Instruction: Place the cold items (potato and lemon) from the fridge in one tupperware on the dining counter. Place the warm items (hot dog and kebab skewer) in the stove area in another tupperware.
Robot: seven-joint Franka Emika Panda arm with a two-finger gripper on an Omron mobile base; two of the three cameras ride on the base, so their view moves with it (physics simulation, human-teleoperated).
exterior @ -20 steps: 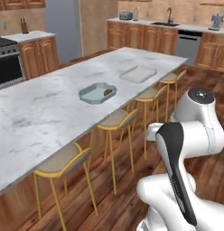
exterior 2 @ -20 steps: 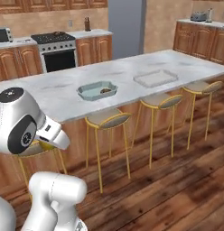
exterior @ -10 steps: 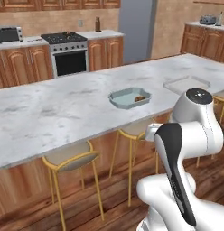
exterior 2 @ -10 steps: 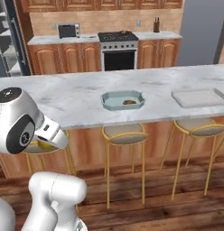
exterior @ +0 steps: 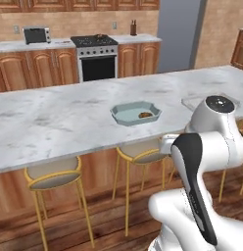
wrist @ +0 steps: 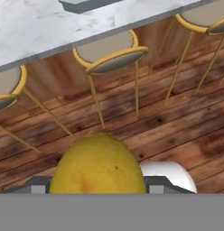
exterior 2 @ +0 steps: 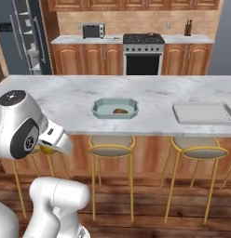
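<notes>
We see a long white-grey marbled dining counter [exterior 2: 66, 100] running across the room above a dark wooden plank floor [wrist: 186, 122], with round gold-framed bar stools [exterior 2: 111, 148] tucked under its near edge and, behind it, brown wooden cabinets [exterior 2: 89, 58] flanking a steel stove [exterior 2: 143, 53]. On the counter sit a pale blue-green tupperware tub [exterior 2: 115, 108] holding a small brown item [exterior 2: 119, 111] we cannot identify, and to its right, well apart, a flat pale grey tray-like container [exterior 2: 201, 113]. In the hand view the gripper [wrist: 99, 189] is clamped on the oval yellow lemon [wrist: 99, 169], held low over the floor in front of the stools.
</notes>
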